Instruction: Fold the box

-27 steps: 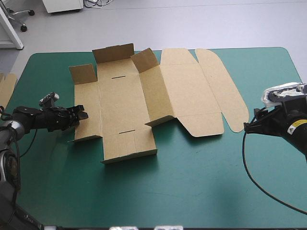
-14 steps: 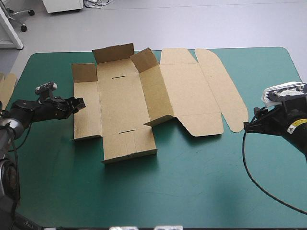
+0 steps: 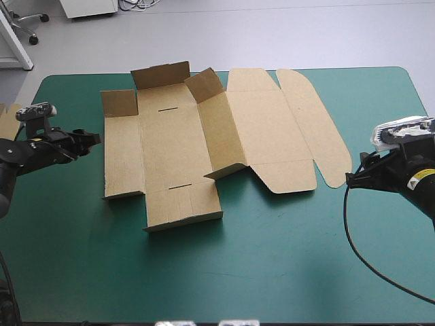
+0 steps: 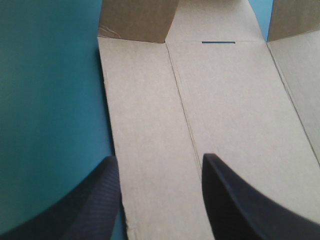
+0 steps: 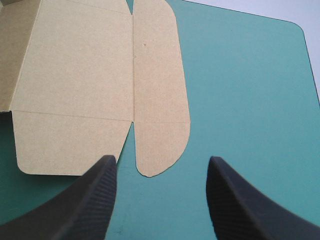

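Left of the box [image 3: 170,136] — left jaws spread beside its edge.

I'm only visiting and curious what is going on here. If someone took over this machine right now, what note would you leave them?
Left gripper: open, empty, just left of the box, not touching it.
Right gripper: open, empty, short of the rounded flap, toward the table's right side.
The box lies mid-table on the teal-green cover, mostly flat. The far flap and the wall beside the lid stand partly raised; the lid is flat.
More board shows at the table's left edge.
Done: little. Left: raise and tuck the walls.
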Controlling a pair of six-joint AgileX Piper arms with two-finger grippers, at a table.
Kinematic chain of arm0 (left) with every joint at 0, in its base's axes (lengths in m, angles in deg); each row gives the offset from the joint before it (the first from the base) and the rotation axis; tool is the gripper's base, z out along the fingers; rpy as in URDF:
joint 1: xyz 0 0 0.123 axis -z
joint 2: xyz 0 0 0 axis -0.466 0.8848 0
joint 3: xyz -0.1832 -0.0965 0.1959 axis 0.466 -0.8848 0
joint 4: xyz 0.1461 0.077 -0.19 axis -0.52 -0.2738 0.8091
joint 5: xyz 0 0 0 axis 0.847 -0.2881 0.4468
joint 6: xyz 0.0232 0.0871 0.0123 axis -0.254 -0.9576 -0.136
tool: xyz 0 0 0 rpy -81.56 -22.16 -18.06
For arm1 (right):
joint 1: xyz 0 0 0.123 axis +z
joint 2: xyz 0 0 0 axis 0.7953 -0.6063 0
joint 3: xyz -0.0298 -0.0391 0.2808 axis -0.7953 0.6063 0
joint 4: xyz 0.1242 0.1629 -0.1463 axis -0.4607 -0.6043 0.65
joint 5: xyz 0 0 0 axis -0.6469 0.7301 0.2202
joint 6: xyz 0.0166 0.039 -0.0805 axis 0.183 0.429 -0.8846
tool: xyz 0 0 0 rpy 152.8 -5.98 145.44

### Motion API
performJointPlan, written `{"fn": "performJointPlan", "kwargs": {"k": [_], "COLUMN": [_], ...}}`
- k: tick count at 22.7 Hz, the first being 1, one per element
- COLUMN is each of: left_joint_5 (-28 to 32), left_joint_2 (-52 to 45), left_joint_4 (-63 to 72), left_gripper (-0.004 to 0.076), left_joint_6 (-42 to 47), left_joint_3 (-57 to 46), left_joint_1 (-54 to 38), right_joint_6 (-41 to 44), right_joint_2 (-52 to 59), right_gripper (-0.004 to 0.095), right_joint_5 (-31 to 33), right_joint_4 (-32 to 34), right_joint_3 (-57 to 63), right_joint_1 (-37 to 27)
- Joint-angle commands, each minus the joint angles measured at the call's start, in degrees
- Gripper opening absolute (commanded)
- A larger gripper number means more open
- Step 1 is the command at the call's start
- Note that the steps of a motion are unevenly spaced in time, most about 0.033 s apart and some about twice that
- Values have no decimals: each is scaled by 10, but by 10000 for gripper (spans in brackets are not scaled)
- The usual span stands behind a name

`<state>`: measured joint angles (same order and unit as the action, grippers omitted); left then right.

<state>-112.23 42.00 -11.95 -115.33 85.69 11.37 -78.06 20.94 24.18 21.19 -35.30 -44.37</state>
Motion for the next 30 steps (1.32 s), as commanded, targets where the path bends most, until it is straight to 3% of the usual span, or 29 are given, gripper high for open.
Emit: {"fn": "performJointPlan", "kwargs": {"k": [1, 4, 8, 12, 18, 21, 30], "left_joint_5": [-31, -101, -123, -109, -143, -124, -117], "left_joint_2": [-50, -69, -72, -13, 109, 161, 194], "left_joint_4": [2, 7, 53, 69, 145, 148, 246], "left_gripper": [373, 373, 373, 373, 373, 373, 373], "left_joint_6": [25, 30, 6, 0, -56, -57, -144], "left_joint_3": [18, 18, 17, 16, 15, -9, -41], "left_joint_1": [-41, -132, -202, -202, -196, -179, -134], "right_joint_6": [-5, -5, -4, 6, 6, 6, 6], "right_joint_2": [2, 2, 2, 2, 2, 2, 2], "right_gripper": [512, 512, 512, 512, 512, 512, 512], "right_joint_5": [-28, -24, -17, 3, 4, 5, 5], "right_joint_4": [10, 10, 22, 22, 22, 22, 26], "right_joint_3": [-20, -20, -20, -20, -20, -20, -20], "right_joint_1": [-5, -5, -5, -5, -5, -5, -5]}}
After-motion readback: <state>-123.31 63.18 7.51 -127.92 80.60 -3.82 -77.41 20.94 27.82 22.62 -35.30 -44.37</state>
